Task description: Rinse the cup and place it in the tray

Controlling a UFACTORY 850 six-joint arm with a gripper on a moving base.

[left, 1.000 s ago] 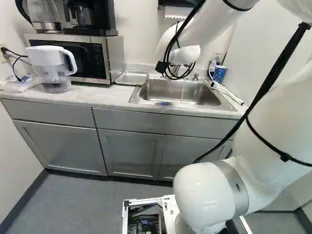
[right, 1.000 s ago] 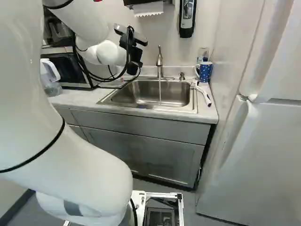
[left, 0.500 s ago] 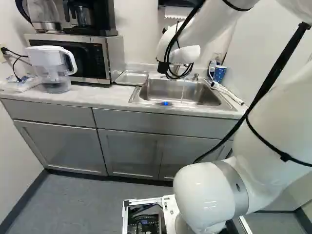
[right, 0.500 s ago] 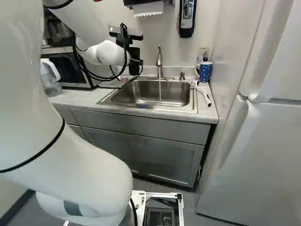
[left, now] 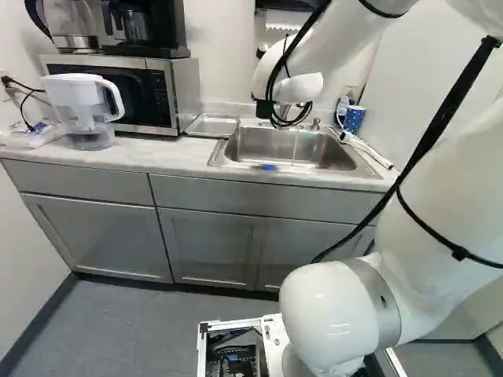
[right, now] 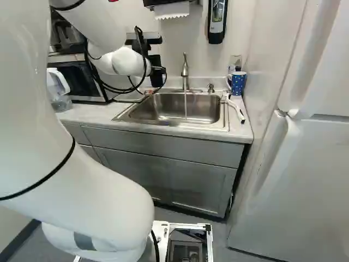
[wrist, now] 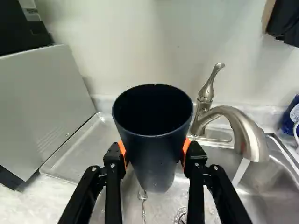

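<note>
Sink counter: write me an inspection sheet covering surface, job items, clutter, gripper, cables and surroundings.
Surface: pale counter, with a sink set in.
Job items: dark cup held mouth up; faucet running, its stream missing the cup; tray between microwave and sink.
Clutter: pitcher, blue mug, brush.
Gripper: shut on the cup.
Cables: looped at the arm's wrist; cords by the wall.
Surroundings: fridge, soap dispenser.

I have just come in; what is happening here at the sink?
A robot arm holds a dark cup in its end effector, near the sink. The faucet runs, but the water falls beside the cup. The tray lies next to the sink, without the cup. Whether it is already rinsed, I cannot tell.
</note>
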